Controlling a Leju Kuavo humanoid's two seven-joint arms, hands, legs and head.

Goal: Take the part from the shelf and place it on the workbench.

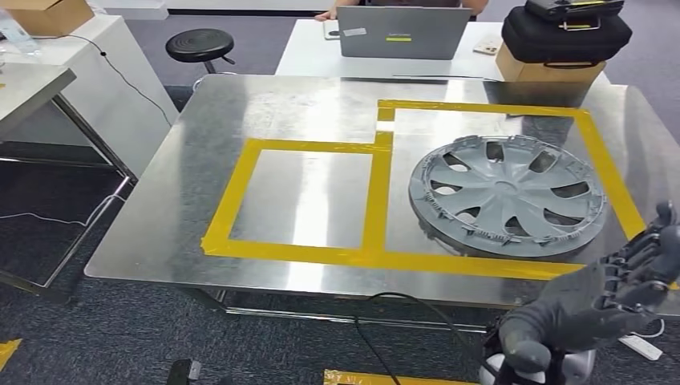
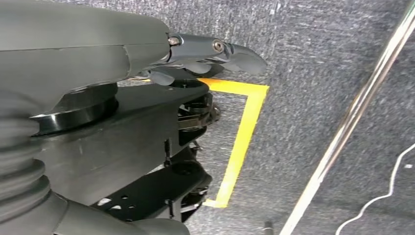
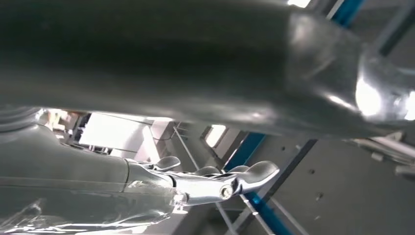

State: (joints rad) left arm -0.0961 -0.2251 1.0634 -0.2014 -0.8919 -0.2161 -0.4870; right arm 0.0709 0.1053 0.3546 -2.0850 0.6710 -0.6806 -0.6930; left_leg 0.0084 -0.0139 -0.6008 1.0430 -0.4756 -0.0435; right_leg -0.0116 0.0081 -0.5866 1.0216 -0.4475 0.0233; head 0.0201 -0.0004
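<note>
The part, a grey hubcap, lies flat on the steel workbench, inside the larger yellow-taped square on the right. My right hand hovers at the bench's front right corner, just off the hubcap's near rim, fingers spread and holding nothing. In the right wrist view that hand stretches out beneath its own blurred thumb. My left hand hangs low over the carpet, its fingers loosely extended around nothing.
A smaller taped square lies left of the hubcap. Behind the bench stand a laptop, a black case on a cardboard box and a stool. A black cable loops under the front edge. Yellow tape marks the floor.
</note>
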